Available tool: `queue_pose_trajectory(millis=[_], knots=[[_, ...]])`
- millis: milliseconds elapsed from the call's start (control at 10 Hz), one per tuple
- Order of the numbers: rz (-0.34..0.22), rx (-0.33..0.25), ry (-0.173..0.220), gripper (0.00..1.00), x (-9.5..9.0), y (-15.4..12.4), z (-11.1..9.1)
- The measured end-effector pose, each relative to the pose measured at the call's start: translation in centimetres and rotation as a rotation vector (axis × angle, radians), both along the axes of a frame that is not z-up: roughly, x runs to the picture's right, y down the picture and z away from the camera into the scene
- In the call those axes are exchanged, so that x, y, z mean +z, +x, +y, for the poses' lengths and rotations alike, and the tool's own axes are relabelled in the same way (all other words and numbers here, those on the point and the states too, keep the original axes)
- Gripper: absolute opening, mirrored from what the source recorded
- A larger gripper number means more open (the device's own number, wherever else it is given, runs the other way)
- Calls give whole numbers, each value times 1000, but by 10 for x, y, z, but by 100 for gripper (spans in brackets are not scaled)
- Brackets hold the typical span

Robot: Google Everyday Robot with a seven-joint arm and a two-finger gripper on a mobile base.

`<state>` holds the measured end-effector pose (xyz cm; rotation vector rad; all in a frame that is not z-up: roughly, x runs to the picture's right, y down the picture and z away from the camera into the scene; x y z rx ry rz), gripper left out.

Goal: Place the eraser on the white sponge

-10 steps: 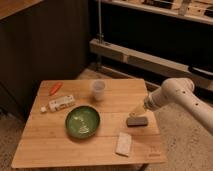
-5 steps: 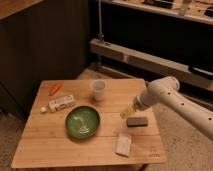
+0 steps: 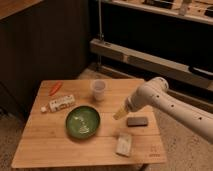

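Wooden table (image 3: 45,150) bears the white sponge (image 3: 123,144) near its front-right corner. The eraser (image 3: 137,121) lies just behind it, long axis along the front edge. The gripper (image 3: 120,113) hovers just left of the eraser; I cannot tell whether it is open.

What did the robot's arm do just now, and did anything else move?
The gripper came lower and slid over toward the bowl. It now hangs just beside the eraser, on the bowl's side. Nothing was picked up. Eraser, sponge, bowl, cup and box stayed put.
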<state>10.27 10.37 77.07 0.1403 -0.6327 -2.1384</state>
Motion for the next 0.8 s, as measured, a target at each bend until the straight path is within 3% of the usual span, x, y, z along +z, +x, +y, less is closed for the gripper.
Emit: queue_pose_trajectory(millis=[100,400,600,800], knots=[[6,-30,-10,80,5,5,-1],[-20,-196,-42,80,37,25,2],[-79,-210,-48,80,43,47,5],[-167,-218,-22,80,44,71,13]])
